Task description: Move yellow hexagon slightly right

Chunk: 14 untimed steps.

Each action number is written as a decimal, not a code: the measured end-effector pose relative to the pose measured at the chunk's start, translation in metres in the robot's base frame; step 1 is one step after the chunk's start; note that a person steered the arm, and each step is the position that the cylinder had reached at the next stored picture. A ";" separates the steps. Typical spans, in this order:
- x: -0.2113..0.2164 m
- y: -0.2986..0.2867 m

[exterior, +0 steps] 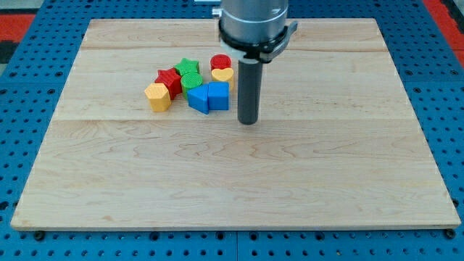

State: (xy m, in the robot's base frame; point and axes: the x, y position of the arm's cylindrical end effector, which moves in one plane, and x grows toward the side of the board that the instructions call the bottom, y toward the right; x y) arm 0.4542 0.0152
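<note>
Yellow hexagon (pixel 157 96) sits at the left end of the cluster on the desk (pixel 232 181), touching the red star (pixel 170 79). My tip (pixel 249 121) stands well to its right, just beyond the blue blocks (pixel 209 96). No claw exists, so nothing opens or closes. Pushing rightward likely needs the tip brought around to the hexagon's left side.

1. board (pixel 232 174) is pale wood, faint grain stripes
2. yellow hexagon (pixel 158 96), plus another yellow block (pixel 223 75)
3. red star (pixel 170 78) and red cylinder (pixel 221 62)
4. green star (pixel 187 67), green cylinder (pixel 191 80)
5. two blue blocks (pixel 209 96)
6. my tip (pixel 249 121) is dark grey
7. blue pegboard (pixel 29 101) with red corners around it all
</note>
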 end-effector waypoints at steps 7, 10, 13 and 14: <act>0.004 -0.200; 0.003 -0.108; -0.012 -0.116; -0.012 -0.122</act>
State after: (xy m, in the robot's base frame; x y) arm 0.4419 -0.1072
